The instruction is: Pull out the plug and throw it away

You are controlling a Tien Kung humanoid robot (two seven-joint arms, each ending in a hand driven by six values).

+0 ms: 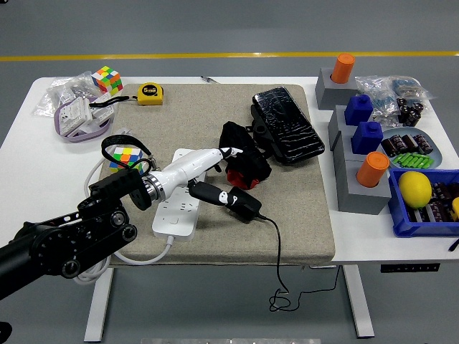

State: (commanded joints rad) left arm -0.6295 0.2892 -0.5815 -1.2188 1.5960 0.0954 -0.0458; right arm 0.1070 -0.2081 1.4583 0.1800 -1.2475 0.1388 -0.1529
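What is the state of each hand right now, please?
Left hand: opening to let go of the black plug adapter, beside the white power strip.
Right hand: not in view.
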